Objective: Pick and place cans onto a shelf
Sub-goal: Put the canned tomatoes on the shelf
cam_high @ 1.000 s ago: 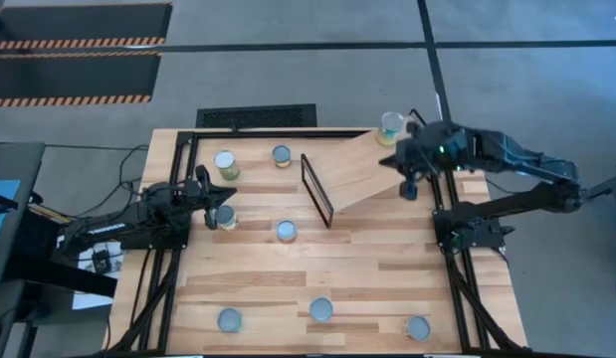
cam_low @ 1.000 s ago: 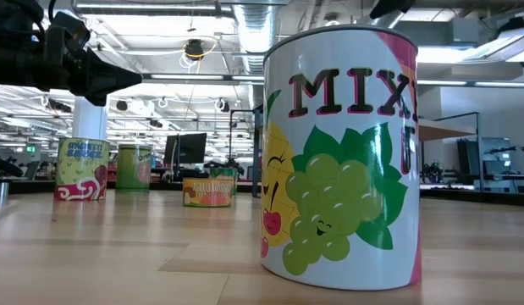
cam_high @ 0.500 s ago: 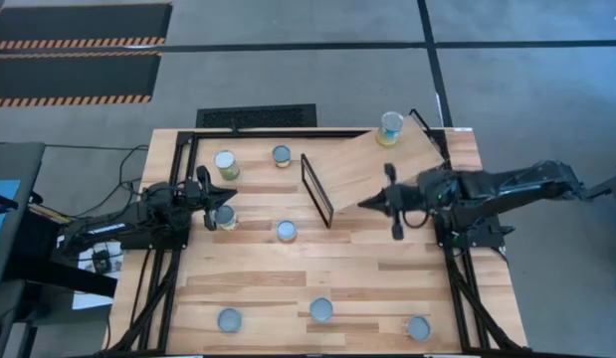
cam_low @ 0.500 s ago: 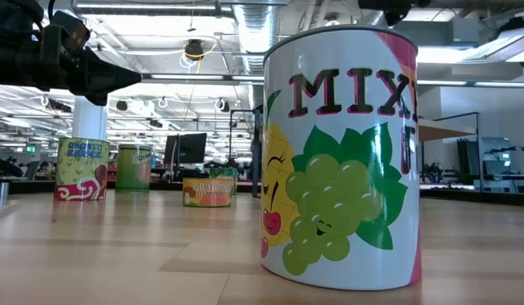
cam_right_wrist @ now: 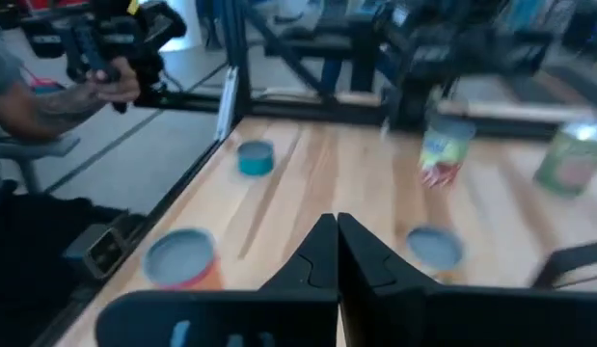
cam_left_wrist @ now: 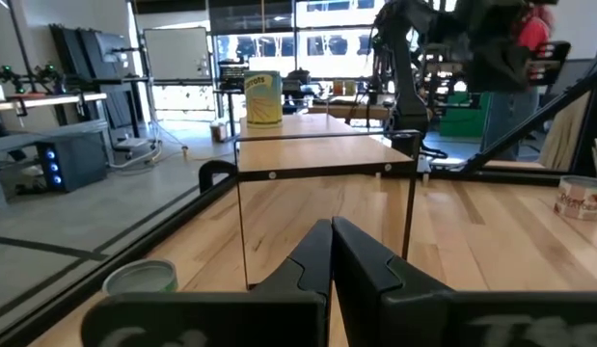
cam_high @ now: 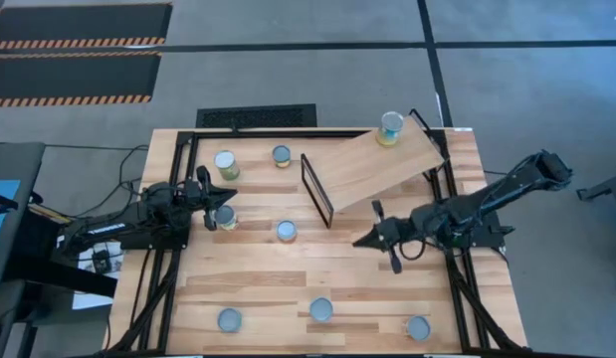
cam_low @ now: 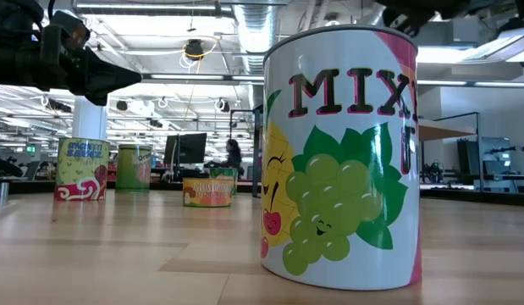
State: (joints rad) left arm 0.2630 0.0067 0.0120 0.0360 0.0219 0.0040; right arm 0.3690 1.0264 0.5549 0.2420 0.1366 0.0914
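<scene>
The right end effector (cam_high: 372, 237) has pulled away from the light wood shelf board with its thin black metal frame (cam_high: 372, 171) and now hangs over the planked wooden surface (cam_high: 288, 283) just below the board's lower edge; a second ago it was at the far corner beside the green-labelled tin with a silvery top (cam_high: 390, 126). That tin stands alone on the shelf's far end, so one placement looks done. In the right wrist view its fingers (cam_right_wrist: 322, 253) are pressed together, empty. The arm appears to be swinging toward the remaining cans, perhaps the silvery-topped tin in the middle (cam_high: 287, 232). The left end effector (cam_high: 210, 204) stays at the left side, fingers together, beside a yellow-labelled tin (cam_high: 225, 217).
</scene>
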